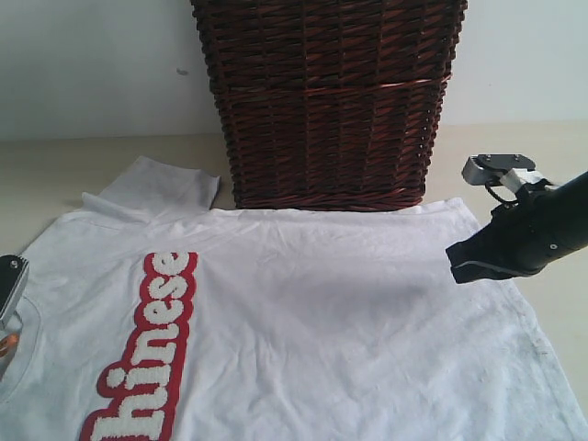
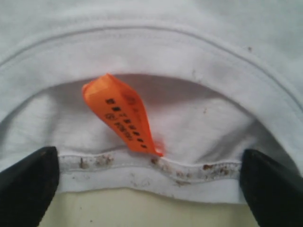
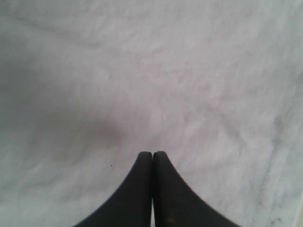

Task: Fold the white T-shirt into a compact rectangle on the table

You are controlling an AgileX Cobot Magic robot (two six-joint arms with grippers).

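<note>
Cannot see inside wicker basket (image 1: 331, 101). Flat on worktop (image 1: 55, 170), white T-shirt (image 1: 322, 312): collar (image 2: 118, 163) between wide left claw (image 2: 149, 189), cloth under closed right claw (image 3: 152, 158).

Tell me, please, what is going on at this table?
A two-armed robot is set to fold a white T-shirt, which lies spread out, unfolded, on the table before a wicker basket. The left gripper is open, jaws either side of the collar by the orange label. The right gripper is shut, empty, over the shirt's body.
</note>
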